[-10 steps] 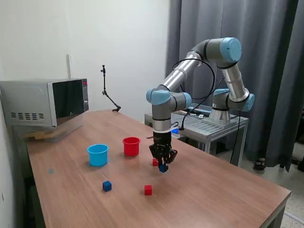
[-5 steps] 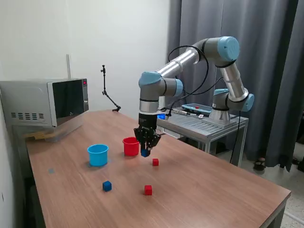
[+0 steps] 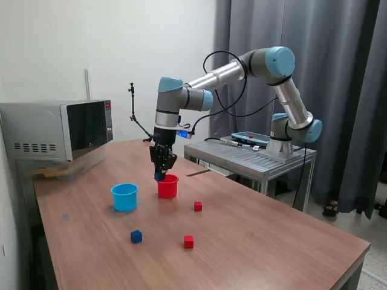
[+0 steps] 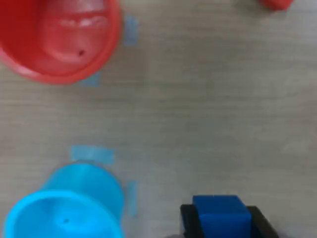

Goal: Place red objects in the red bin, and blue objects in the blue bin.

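Blue cube (image 4: 221,214) sits clamped between the two black fingers of the end effector (image 3: 159,175), carried in the air; in the wrist view it shows at the lower edge of the frame with a finger pressing on each side. In the exterior view the end effector hangs at centre frame, just at the red cup (image 3: 167,186) and a little to the right of the light blue cup (image 3: 124,197). Both cups stand upright on the counter (image 3: 272,241) and look empty in the wrist view.

Judged by its look, the cube is a small, stiff, light block with flat, smooth faces. It should not crush or bend, and a pinch on two opposite flat faces, as here, seems the safest hold; a grip across corners would likely let it twist or slip. Being so light, it may bounce when released, so letting it go low over the blue cup's mouth seems wise.

Further out, the second blue cube (image 3: 136,236) rests on the counter in the lower left part of the exterior frame, below the blue cup. One red cube (image 3: 188,241) lies lower centre, and another red cube (image 3: 198,206) lies just right of the red cup. All three stand apart, free to be pinched from above.
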